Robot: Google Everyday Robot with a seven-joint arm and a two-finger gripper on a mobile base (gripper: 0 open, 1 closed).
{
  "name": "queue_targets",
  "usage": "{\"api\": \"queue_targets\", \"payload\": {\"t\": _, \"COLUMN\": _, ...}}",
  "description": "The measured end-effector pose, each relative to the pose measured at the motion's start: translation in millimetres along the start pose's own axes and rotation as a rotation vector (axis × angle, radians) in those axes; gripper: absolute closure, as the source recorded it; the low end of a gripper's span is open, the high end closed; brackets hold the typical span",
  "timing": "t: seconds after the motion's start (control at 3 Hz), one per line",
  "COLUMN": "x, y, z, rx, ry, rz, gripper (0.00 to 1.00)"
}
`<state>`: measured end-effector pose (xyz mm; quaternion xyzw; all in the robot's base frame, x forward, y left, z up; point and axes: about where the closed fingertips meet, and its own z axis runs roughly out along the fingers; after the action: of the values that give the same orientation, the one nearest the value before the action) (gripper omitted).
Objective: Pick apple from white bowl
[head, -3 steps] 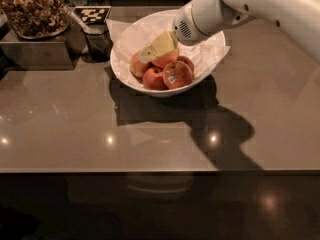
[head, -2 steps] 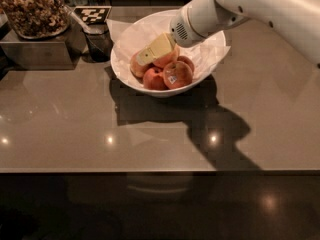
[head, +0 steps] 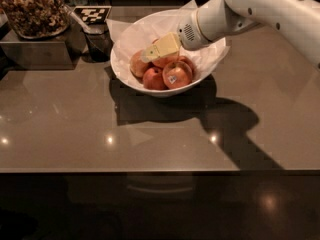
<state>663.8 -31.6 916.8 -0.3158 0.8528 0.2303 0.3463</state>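
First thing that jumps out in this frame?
The white robot arm reaching in from the upper right, with its yellowish gripper down in the white bowl, just over the apples. The paper-lined bowl sits toward the back of the brown counter and throws a hard shadow forward. A container of nuts stands at the far left.
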Motion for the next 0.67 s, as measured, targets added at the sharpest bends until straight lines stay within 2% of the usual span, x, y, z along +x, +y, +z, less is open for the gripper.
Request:
{"api": "queue_targets", "payload": {"t": 0.33, "x": 2.5, "y": -0.3, "z": 1.1, "rx": -0.03, "ry": -0.014, "rz": 0.051, "gripper": 0.0}}
{"api": "queue_targets", "payload": {"t": 0.67, "x": 2.5, "y": -0.2, "z": 1.1, "rx": -0.031, "ry": -0.014, "rz": 0.051, "gripper": 0.19}}
